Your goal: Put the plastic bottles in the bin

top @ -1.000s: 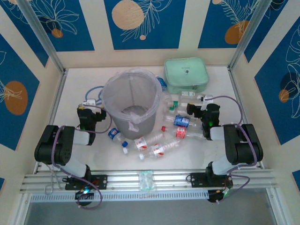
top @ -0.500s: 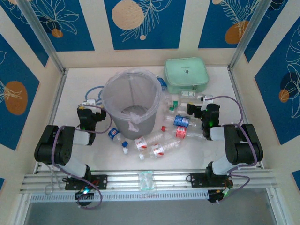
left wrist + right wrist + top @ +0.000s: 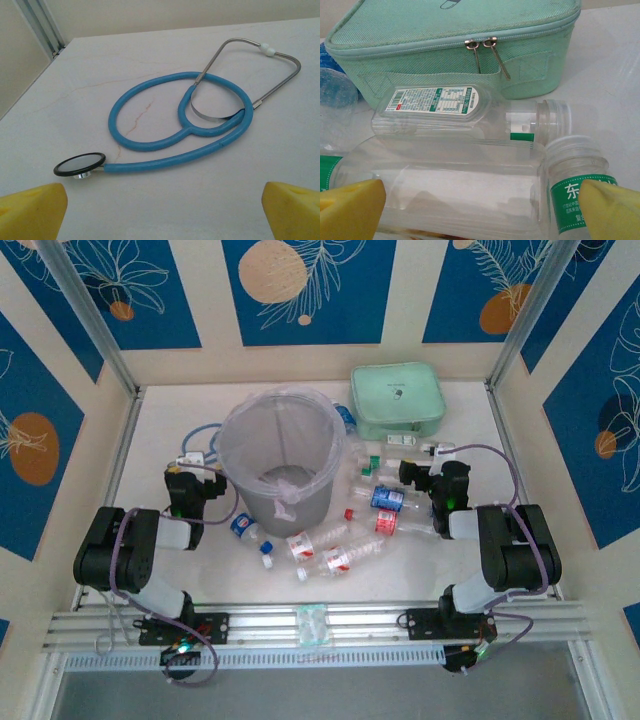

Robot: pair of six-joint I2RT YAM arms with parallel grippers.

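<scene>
Right gripper (image 3: 480,212) is spread wide and empty, its yellow pads (image 3: 350,207) framing a clear square-sided bottle (image 3: 455,190) lying flat, likely lined up to close across its width. Beyond lies a flatter white-labelled bottle (image 3: 435,112) beside the mint green zip case (image 3: 470,30). Left gripper (image 3: 160,210) gapes too, low over a blue stethoscope (image 3: 175,130), idle. The plastic bottles (image 3: 345,558) lie scattered on the table (image 3: 480,440) right of the bin (image 3: 318,495) and in front of it

The white table (image 3: 180,405) bears 1 bin (image 3: 260,515), 1 mint zip case (image 3: 397,400) far right, 1 blue stethoscope (image 3: 189,131) left, and perhaps 12 plastic bottles (image 3: 340,558) scattered beside the bin.
</scene>
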